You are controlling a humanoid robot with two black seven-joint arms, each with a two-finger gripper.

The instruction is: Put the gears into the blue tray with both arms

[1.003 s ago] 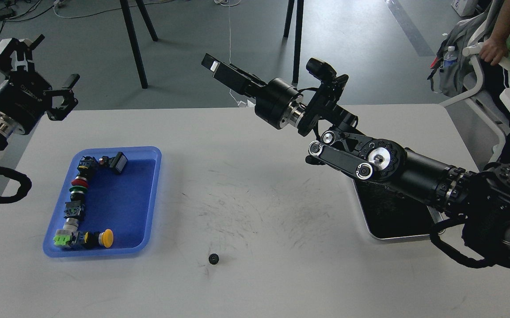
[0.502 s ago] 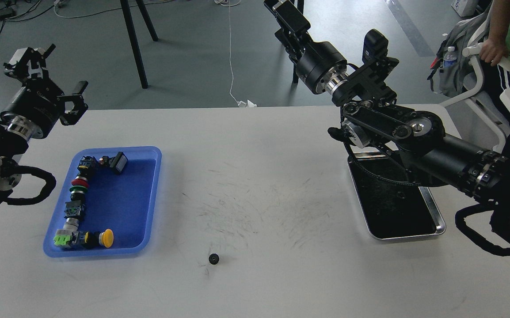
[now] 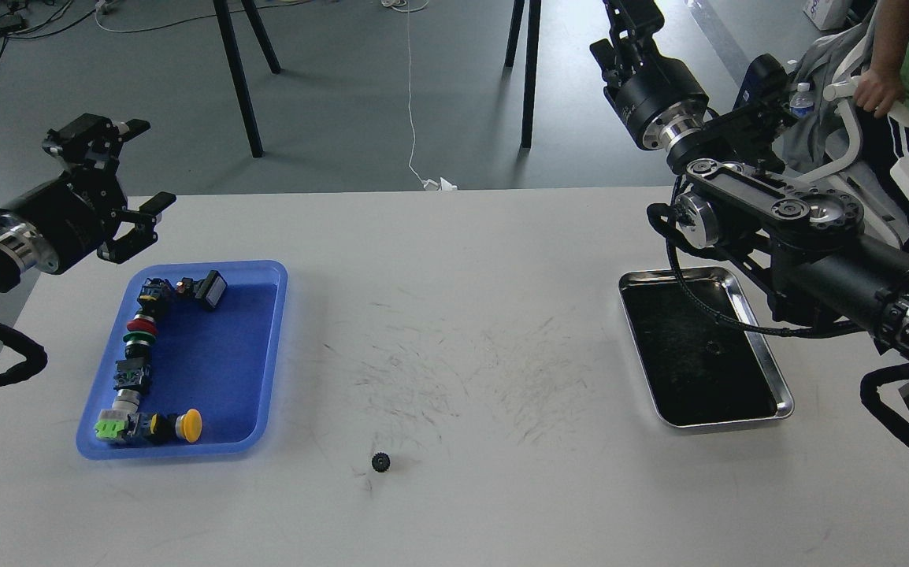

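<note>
One small black gear [image 3: 380, 462] lies on the white table, near the front edge and right of the blue tray [image 3: 222, 370]. The blue tray sits at the left and holds a row of coloured push-button switches [image 3: 139, 362] along its left side. My left gripper [image 3: 128, 179] hovers above the table's far left corner, just behind the tray, open and empty. My right gripper [image 3: 629, 20] is raised high at the back right, past the table's far edge. Its fingers are cut off by the top of the view. A faint small dark shape [image 3: 713, 347] lies in the steel tray, too dim to identify.
A shiny steel tray with a dark bottom [image 3: 769, 370] stands at the right, under my right forearm [image 3: 817, 260]. Tripod legs [image 3: 238, 79] stand on the floor behind the table. A person with a chair [image 3: 896, 87] is at the far right.
My right arm has swung right and upward, uncovering the steel tray. My left gripper has moved right and slightly lower, nearer the blue tray. The gear has not moved.
</note>
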